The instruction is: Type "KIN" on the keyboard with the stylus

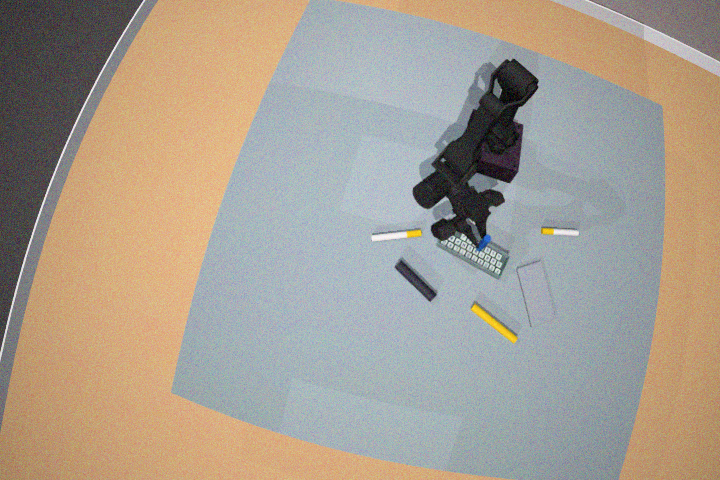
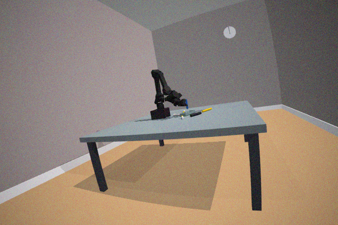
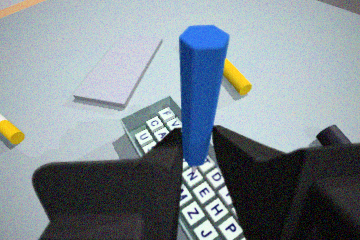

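The blue stylus [image 1: 484,242] [image 2: 187,103] [image 3: 203,90] stands nearly upright in my gripper [image 1: 480,243] [image 3: 196,133], which is shut on it. The keyboard [image 1: 500,275] [image 2: 189,113] [image 3: 150,114] lies below, a grey-green tray with white lettered keys. In the wrist view the stylus's thin tip shows at the upper edge of the N key [image 3: 192,176]; whether it touches the key cannot be told. The E key [image 3: 204,192] is beside N. The fingers hide part of the keyboard, and I cannot make out the K key or a whole I key.
A grey slab [image 1: 536,293] [image 3: 120,72] lies beside the keyboard. A yellow stick [image 1: 494,322] [image 2: 206,109] [image 3: 237,77], a black stick [image 1: 415,279] [image 2: 195,114] [image 3: 334,135] and two white sticks with yellow ends [image 1: 396,235] [image 1: 560,231] lie around it on the desk [image 1: 315,311] [image 2: 201,125].
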Robot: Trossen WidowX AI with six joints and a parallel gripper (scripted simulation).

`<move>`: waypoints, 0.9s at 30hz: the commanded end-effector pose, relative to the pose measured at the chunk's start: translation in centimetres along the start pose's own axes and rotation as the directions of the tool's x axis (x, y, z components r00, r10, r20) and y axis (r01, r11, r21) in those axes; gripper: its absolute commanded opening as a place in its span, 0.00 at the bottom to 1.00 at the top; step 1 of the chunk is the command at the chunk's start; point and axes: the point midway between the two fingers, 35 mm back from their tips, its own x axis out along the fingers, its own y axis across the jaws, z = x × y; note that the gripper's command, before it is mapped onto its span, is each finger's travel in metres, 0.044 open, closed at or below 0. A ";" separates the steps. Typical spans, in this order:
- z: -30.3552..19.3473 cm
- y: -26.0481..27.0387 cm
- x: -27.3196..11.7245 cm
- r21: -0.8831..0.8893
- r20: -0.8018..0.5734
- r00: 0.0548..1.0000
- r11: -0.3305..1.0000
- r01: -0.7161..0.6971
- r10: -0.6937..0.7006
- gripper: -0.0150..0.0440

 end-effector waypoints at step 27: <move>-1.3 0.1 0.8 0.002 0.002 1.000 1.000 -0.002 0.002 0.39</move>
